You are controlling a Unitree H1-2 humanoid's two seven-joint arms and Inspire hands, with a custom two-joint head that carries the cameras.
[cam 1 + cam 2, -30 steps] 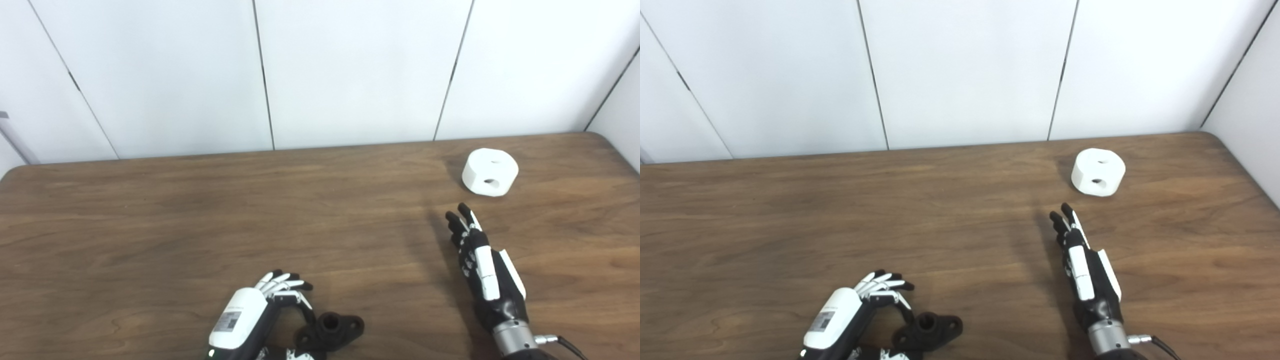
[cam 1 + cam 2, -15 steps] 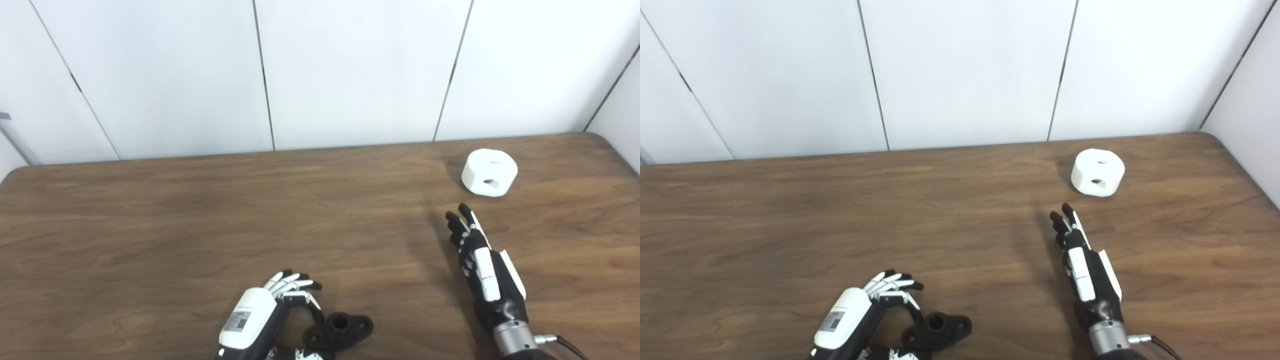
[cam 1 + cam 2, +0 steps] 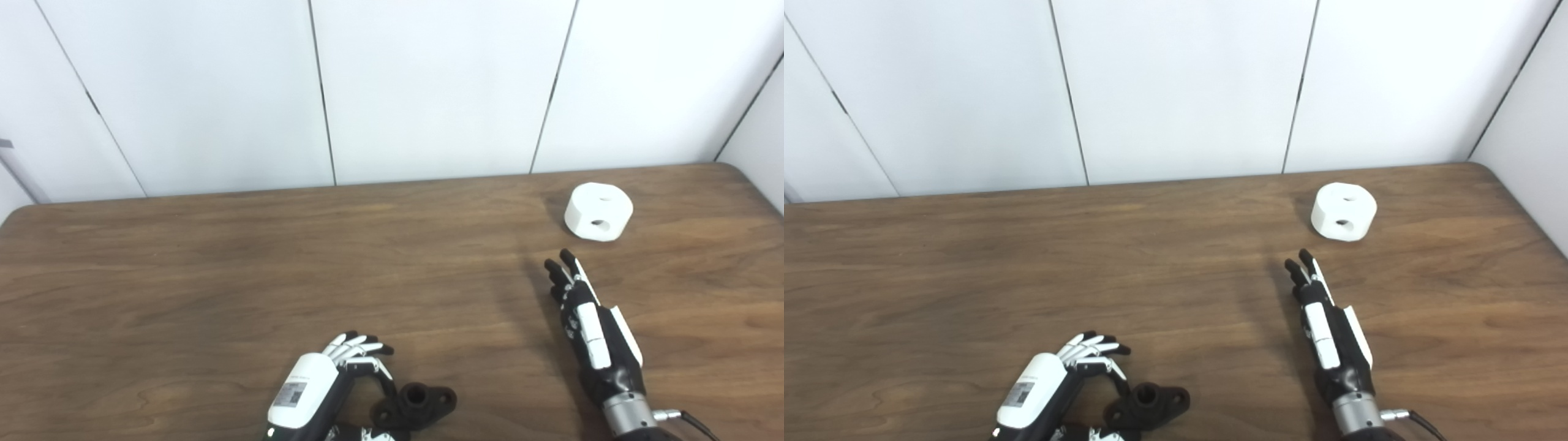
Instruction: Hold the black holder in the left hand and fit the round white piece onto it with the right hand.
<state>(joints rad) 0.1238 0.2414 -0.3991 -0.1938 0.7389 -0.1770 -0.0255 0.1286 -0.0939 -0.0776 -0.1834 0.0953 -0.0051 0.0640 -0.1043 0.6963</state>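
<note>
Holding steady, left hand (image 3: 318,386) beside black holder (image 3: 416,403).

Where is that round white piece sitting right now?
The round white piece sits on the wooden table, far right near the wall, just beyond the right hand.

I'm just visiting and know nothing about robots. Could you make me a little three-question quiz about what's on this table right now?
1. True or false: the round white piece is already fitted onto the black holder.
2. Which hand is nearer the white piece? A. the left hand B. the right hand
3. Fill in: the black holder sits at the table's ____ edge, beside the left hand.

Key
1. False. The white piece lies alone at the far right of the table; the holder is at the near edge.
2. B. The right hand, fingers extended, points toward it without touching.
3. Near.
</note>
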